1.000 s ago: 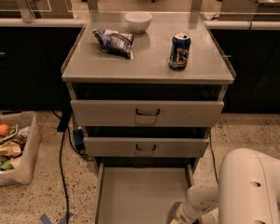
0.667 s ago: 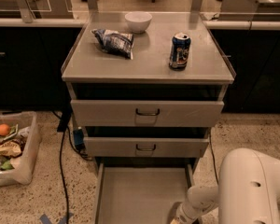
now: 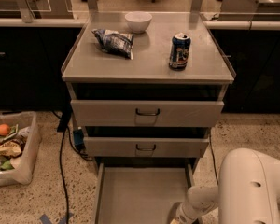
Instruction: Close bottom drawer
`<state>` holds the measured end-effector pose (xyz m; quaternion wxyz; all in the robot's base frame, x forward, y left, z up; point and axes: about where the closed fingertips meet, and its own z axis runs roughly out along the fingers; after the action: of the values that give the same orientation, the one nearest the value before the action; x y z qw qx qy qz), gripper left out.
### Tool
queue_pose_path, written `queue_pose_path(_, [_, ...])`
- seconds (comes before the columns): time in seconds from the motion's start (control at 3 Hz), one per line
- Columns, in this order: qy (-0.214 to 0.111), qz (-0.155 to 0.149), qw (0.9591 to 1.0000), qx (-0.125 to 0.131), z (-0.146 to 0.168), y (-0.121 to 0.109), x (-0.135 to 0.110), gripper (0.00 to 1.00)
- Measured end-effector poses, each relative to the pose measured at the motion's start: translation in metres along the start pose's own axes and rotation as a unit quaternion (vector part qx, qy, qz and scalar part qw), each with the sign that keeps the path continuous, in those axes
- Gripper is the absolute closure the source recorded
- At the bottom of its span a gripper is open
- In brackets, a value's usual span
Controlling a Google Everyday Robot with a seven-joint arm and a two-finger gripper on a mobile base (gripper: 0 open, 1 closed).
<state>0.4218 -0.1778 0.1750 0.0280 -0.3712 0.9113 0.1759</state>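
The bottom drawer [image 3: 140,192] of the grey metal cabinet stands pulled far out toward me, its long flat tray bare; its front and handle lie below the picture's lower edge. Above it sit the middle drawer [image 3: 145,147] and the top drawer [image 3: 147,113], each with a small dark loop handle. My white arm [image 3: 252,185] comes in from the lower right, and its wrist reaches down at the tray's front right corner. The gripper [image 3: 177,220] sits at the very bottom edge there, mostly cut off.
On the cabinet top stand a white bowl [image 3: 138,21], a crumpled chip bag [image 3: 114,41] and a blue soda can [image 3: 179,51]. A clear bin [image 3: 11,153] of scraps sits on the floor at left. A black cable [image 3: 61,167] runs down the floor beside the cabinet.
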Motion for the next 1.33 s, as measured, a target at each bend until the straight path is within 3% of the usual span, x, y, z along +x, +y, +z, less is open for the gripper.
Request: queue_pose_path(1.33, [-0.007, 0.005, 0.9999, 0.007, -0.003, -0.010, -0.009, 1.00])
